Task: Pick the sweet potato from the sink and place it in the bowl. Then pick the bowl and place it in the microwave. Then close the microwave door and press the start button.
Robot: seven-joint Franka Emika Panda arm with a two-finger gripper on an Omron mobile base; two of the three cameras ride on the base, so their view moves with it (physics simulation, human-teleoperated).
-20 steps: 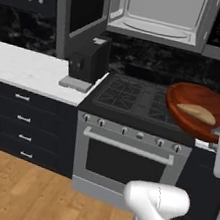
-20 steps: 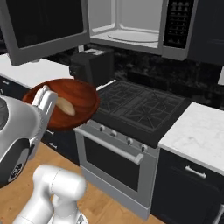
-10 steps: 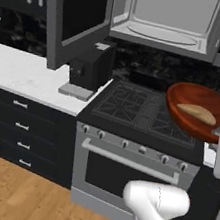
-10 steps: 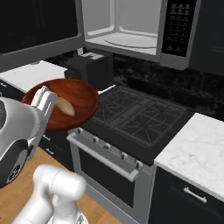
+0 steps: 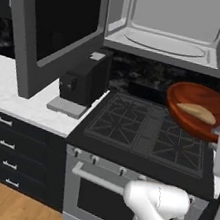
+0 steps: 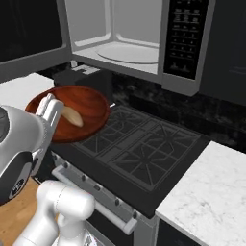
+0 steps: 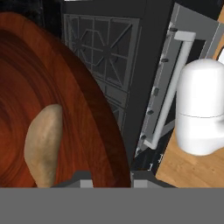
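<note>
Bowl (image 5: 195,110) rode above the stove (image 5: 148,133), sweet potato (image 5: 197,112) loose inside. I had the claw (image 6: 48,111) clamped on its rim. Glossy, rigid, likely slippery; potato could roll, so I'd keep it level toward the microwave (image 5: 171,31).

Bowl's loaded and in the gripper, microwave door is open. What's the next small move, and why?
Probably lift the bowl and carry it forward toward the microwave. The gripper holds the bowl by its rim over the stove, below the microwave's floor, with the sweet potato lying inside. The microwave door is swung wide, so the opening looks unobstructed; keep the bowl level.
</note>
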